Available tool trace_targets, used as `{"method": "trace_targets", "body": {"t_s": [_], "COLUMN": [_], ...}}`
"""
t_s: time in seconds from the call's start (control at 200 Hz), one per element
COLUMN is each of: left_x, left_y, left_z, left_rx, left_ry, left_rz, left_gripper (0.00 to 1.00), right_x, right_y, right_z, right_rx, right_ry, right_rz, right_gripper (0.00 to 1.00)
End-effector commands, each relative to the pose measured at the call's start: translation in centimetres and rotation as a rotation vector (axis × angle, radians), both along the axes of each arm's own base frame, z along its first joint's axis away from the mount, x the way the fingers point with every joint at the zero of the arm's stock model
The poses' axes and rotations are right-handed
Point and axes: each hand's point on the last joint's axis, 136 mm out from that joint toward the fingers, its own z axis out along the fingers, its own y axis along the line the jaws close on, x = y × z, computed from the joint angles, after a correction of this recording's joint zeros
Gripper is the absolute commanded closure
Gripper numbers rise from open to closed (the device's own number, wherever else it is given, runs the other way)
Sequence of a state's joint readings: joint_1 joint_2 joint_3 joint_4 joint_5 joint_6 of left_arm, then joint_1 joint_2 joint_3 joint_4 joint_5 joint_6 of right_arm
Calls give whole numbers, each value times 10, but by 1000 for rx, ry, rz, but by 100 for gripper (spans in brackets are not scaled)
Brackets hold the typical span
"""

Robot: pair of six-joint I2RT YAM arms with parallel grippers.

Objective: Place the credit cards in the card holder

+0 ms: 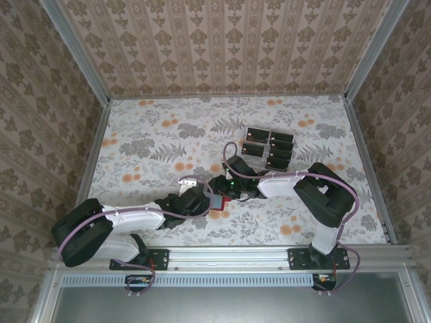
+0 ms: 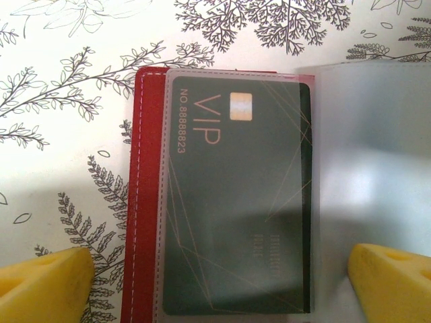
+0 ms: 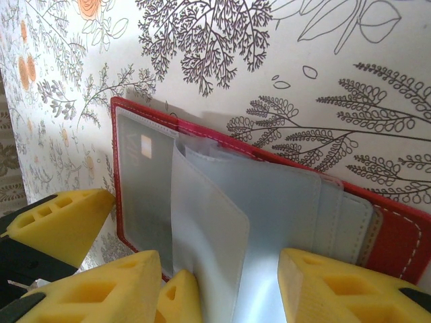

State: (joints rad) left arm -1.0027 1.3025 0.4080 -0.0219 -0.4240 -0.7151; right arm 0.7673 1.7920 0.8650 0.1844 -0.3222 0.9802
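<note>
The card holder [image 2: 145,202] is red, with pale stitches along its edge. It lies open and flat on the flowery surface [image 1: 155,148], close to the middle and near the front, right where the two arms meet. Inside it are clear plastic pages [image 3: 222,222].

In the left wrist view I see one dark card [image 2: 236,202] tucked under a clear page. It says VIP in pale letters, with a number beside that and a small shiny chip. Thin pale lines run across it. Another clear page [image 2: 370,155] is lifted up on the right and looks foggy.

The left gripper [image 2: 219,286] hangs just over the near end of the holder. Its yellow jaws are spread wide, one on each side, and they pinch nothing.

The right gripper [image 3: 229,296] is at the other side of the holder. Its yellow jaws are spread too. One clear page stands up between them, and I cannot tell if it touches a jaw.

The other credit cards [image 1: 269,148] lie flat in a neat block farther back and to the right, well apart from the holder. They are black with a pale strip.
</note>
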Motion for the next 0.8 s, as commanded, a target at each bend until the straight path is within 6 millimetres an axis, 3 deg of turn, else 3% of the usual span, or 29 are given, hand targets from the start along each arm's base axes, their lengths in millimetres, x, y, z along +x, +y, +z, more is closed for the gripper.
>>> {"method": "trace_targets", "body": {"t_s": [0.0,0.545,0.65,0.795], "left_x": [-5,-6,-4,-3], "left_y": [9,10,15,30], "left_z": [-7,-5,7,37], "left_rx": [35,32,20,-40], "left_ry": [17,12,-14,-95], "left_rz": [10,13,33,87], "left_gripper": [0,0,0,0], "right_x": [-2,-4,-4,-2], "right_y": [0,15,17,22], "right_z": [-4,8,11,19], "right_rx": [-16,1,13,41], "right_ry": [23,7,7,4], "right_rz": [-1,37,39,41], "right_gripper": [48,48,48,48]}}
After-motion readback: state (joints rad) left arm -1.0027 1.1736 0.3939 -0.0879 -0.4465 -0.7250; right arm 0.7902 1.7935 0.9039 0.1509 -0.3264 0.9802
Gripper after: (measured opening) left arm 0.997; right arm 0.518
